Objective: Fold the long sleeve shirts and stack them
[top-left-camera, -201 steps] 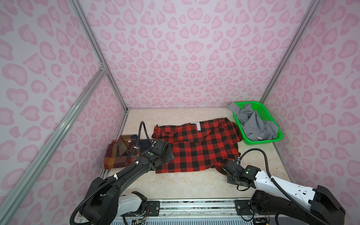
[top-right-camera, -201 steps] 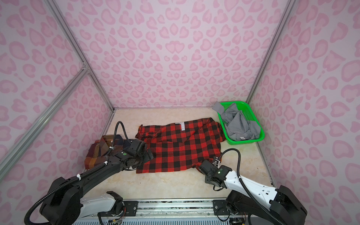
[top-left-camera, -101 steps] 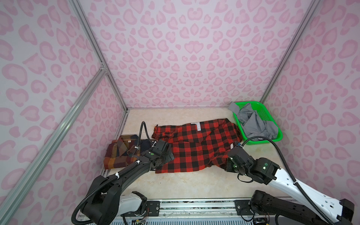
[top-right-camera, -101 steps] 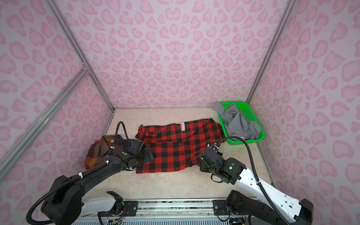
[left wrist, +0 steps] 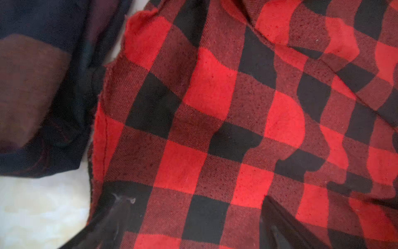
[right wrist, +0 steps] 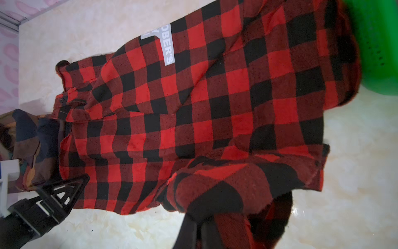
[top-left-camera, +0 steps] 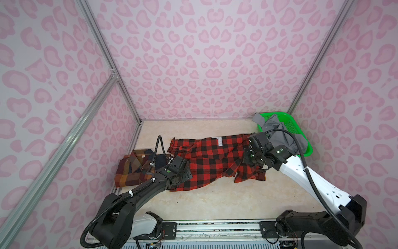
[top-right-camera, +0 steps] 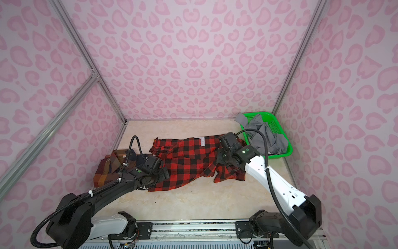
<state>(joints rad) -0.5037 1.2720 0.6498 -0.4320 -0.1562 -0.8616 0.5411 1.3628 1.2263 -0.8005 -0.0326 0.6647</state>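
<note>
At three o'clock of the red-and-black checked flannel shirt (top-left-camera: 206, 159), the right gripper (right wrist: 200, 222) pinches its cloth; at nine, the left gripper (left wrist: 193, 222) stands wide open.

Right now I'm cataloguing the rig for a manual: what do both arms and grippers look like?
Left arm: mostly black, white cable ties. Right arm: long white link, black joints. Both: black hose, green wrist dot, black fingers.

A spread shirt (top-left-camera: 206, 159) lies in the middle of the table (top-left-camera: 215, 200), a folded shirt (top-left-camera: 131, 170) just left of it; at the back right, a basket (top-left-camera: 288, 122) holds a crumpled shirt (top-left-camera: 280, 140)
</note>
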